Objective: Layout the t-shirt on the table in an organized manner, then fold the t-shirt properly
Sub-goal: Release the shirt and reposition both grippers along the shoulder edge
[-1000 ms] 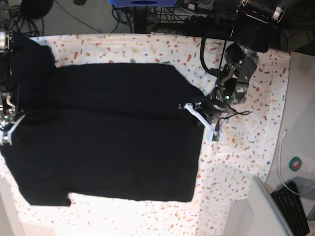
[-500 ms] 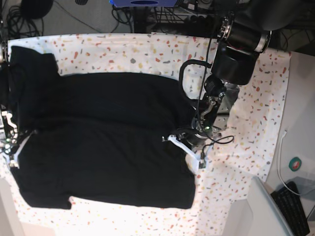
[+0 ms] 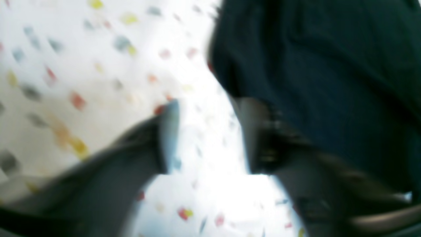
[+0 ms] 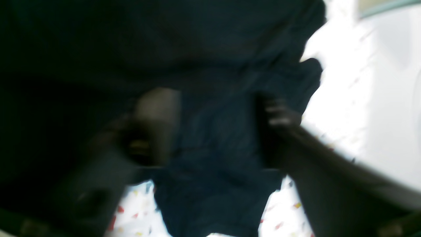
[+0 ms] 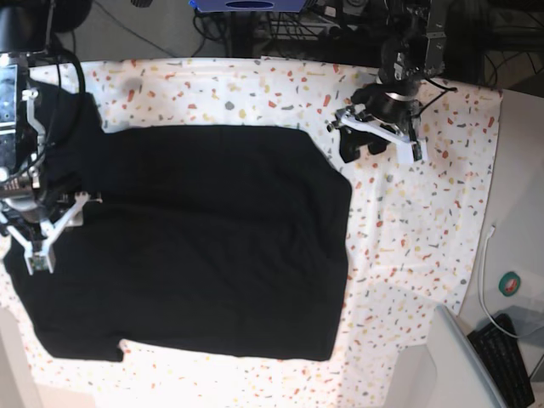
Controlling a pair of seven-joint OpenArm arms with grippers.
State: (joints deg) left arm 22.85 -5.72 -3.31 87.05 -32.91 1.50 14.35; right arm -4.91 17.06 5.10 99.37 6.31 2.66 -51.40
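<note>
The black t-shirt (image 5: 195, 238) lies spread flat on the speckled table (image 5: 425, 221), with a sleeve at the bottom left and another at the top left. My left gripper (image 5: 378, 136) hangs open above bare table, right of the shirt's top right corner. In the blurred left wrist view the left gripper (image 3: 213, 138) has only table (image 3: 65, 65) between its fingers, and the t-shirt (image 3: 329, 82) lies to the right. My right gripper (image 5: 55, 231) stands open over the shirt's left end. The right wrist view shows the right gripper (image 4: 217, 125) spread above the t-shirt (image 4: 213, 148), holding nothing.
A plain grey-white surface (image 5: 518, 212) borders the table on the right, with a white cable (image 5: 484, 272), a green round object (image 5: 510, 283) and a black keyboard (image 5: 510, 357). A grey panel (image 5: 459, 365) sits at the bottom right. Cables and equipment (image 5: 280, 21) crowd the far edge.
Both grippers have opened. The left gripper let go of the shirt's right edge and moved up and away to bare table; that edge now lies flat. The right gripper rose and shifted over the left end.
</note>
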